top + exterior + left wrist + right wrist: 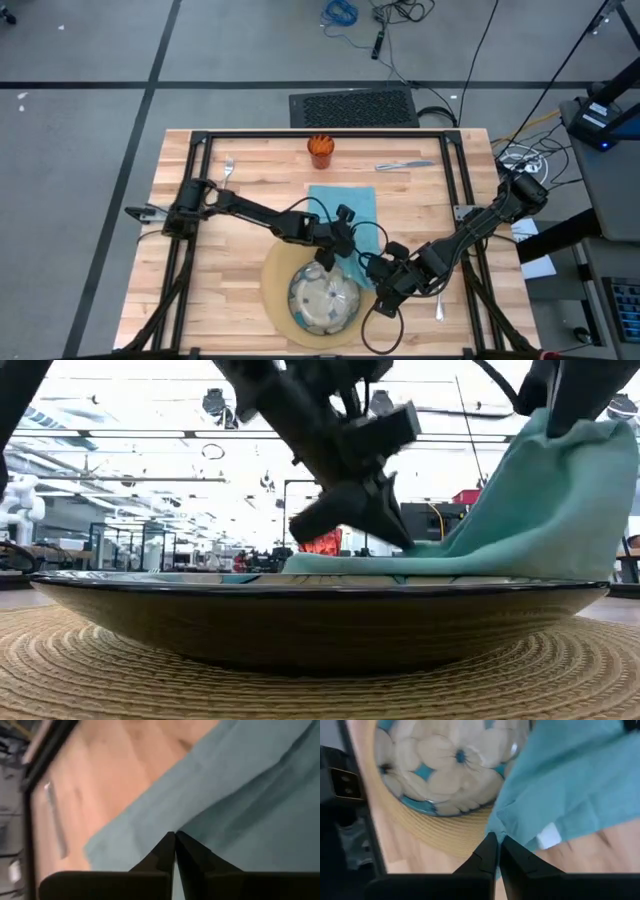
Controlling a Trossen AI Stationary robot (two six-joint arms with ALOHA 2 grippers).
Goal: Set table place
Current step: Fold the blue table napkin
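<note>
A teal napkin (345, 205) lies on the table (250, 230) beyond a blue-green flowered dish (325, 300), which sits on a round tan mat (275, 285). My left gripper (328, 258) is shut on the napkin beside the dish's far rim. My right gripper (383, 290), just right of the dish, is also shut on the napkin. In the low view the cloth (540, 510) rises steeply toward the right gripper. An orange cup (320, 150), a fork (228, 170) and a knife (405, 165) lie near the far edge, a spoon (438, 305) at the near right. My left gripper pinches the napkin's cloth (165, 827) between its two shut fingers, slanting down from the table's left. In the low view its fingertips (398, 538) meet the cloth low, just above the dish's far rim. Whether it holds one layer or several does not show. My right gripper pinches the napkin at a corner (495, 825) close to a white tag (550, 835), fingers slanting down from the right. That corner is lifted clear of the table, and the cloth slopes down from it toward the far side.
The table's black frame bars (320, 135) run along the far edge and both sides. Bare wood lies left of the mat (215, 280). Cables (380, 320) loop over the table by the right gripper.
</note>
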